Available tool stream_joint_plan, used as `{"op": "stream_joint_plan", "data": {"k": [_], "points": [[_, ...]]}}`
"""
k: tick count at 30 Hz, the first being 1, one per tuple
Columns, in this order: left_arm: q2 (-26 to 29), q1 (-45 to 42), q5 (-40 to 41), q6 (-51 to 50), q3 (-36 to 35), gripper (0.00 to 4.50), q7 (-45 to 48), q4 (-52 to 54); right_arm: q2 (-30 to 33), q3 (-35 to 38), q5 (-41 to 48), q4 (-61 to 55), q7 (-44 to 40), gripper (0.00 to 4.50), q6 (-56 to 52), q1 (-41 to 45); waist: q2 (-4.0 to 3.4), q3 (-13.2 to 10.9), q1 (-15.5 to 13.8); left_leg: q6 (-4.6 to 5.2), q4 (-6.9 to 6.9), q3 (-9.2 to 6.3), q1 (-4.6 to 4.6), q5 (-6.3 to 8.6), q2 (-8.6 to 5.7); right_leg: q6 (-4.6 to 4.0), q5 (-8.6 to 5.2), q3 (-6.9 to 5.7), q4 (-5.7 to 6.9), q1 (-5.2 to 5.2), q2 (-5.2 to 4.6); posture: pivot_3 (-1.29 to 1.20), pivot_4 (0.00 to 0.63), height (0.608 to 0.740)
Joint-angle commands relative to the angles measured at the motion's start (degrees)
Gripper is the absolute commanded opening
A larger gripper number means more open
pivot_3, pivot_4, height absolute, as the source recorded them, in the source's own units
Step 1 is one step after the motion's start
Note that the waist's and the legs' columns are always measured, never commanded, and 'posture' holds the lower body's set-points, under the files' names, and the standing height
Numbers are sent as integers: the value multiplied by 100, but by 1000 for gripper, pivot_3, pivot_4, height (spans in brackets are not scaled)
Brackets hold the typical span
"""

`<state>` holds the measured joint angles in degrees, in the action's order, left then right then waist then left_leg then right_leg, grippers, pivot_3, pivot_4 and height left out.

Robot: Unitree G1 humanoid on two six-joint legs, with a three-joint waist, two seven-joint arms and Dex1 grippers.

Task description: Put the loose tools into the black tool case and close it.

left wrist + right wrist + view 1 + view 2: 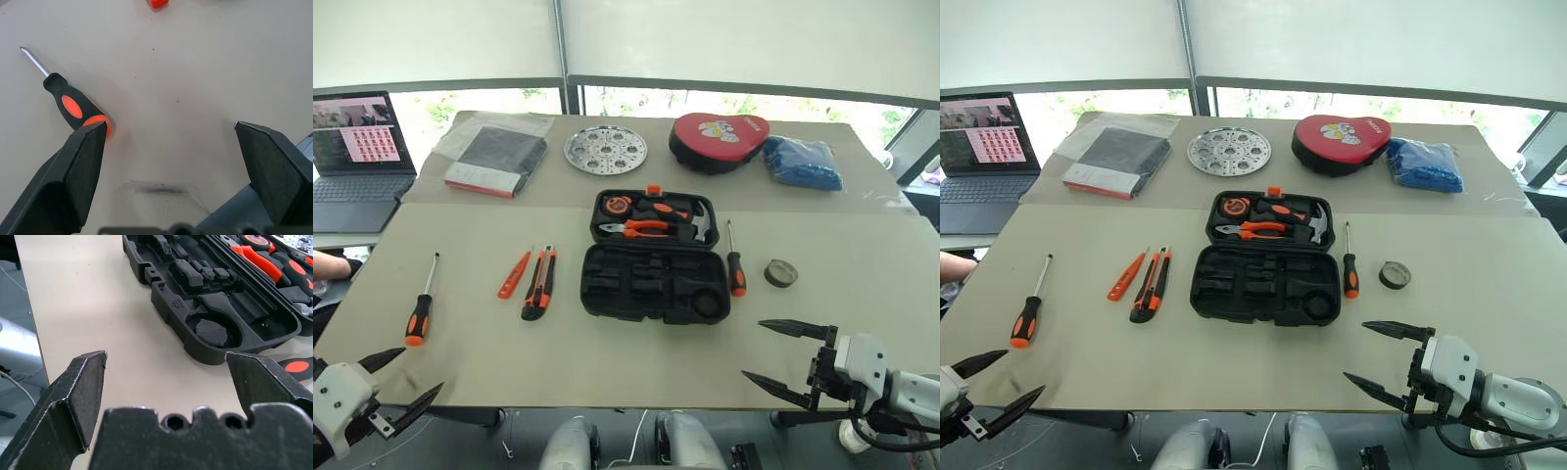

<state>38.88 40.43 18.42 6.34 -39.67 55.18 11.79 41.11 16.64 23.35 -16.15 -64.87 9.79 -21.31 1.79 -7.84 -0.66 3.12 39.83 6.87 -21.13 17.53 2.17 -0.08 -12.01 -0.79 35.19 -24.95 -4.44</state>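
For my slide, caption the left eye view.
Open case mid-table, loose tools either side, both grippers open.

The left gripper [401, 377] hovers at the worktop's near left corner, fingers spread wide and empty. The right gripper [773, 352] hangs over the near right edge, likewise wide apart, holding nothing.

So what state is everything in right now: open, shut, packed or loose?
Black tool case: open, lying flat.
Two screwdrivers: loose on the table.
Utility knife: loose.
Tester screwdriver: loose.
Tape roll: loose.
Laptop: open, screen lit.
Left hand: open, empty.
Right hand: open, empty.
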Motion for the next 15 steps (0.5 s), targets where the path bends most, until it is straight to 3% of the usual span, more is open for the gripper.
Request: {"op": "stream_joint_plan", "data": {"k": [1, 4, 9, 12, 15], "points": [[-237, 44, 569, -479, -541, 4469, -421, 188, -233, -157, 511, -301, 284, 4500, -243, 477, 2, -1, 8, 0, 0, 0, 0, 0, 0, 0, 0, 0, 0, 0, 0, 0, 150, 740], [-927, 230, 1311, -1357, -1258, 4469, -1263, 120, -907, -554, 1295, -929, 901, 4500, -660, 1407, 22, -8, 180, -14, 5, 11, 4, 6, 36, -7, 14, 1, 1, -4, 8, 0, 150, 740], [-1083, 551, 1757, -2647, -1551, 4469, -1939, 516, -1196, -760, 1206, -997, 965, 4500, -596, 1697, 34, -2, 15, -29, 2, 4, 10, 15, 35, 18, -1, -33, 28, -13, 11, 0, 150, 740], [-844, 393, 2327, -3355, -1680, 4469, -2127, 873, -1214, -761, 1208, -873, 815, 4500, -487, 1715, 34, -2, -73, -28, 8, -1, 5, 19, 27, -10, -24, -40, 39, -16, 0, 0, 150, 740], [-117, -162, 2771, -4564, -1612, 4469, -2757, 1104, -1203, -786, 1146, -770, 627, 4500, -357, 1651, 30, -5, -115, -32, 20, -8, 8, 17, 27, -16, -27, -45, 58, -12, -1, 0, 150, 740]]}}
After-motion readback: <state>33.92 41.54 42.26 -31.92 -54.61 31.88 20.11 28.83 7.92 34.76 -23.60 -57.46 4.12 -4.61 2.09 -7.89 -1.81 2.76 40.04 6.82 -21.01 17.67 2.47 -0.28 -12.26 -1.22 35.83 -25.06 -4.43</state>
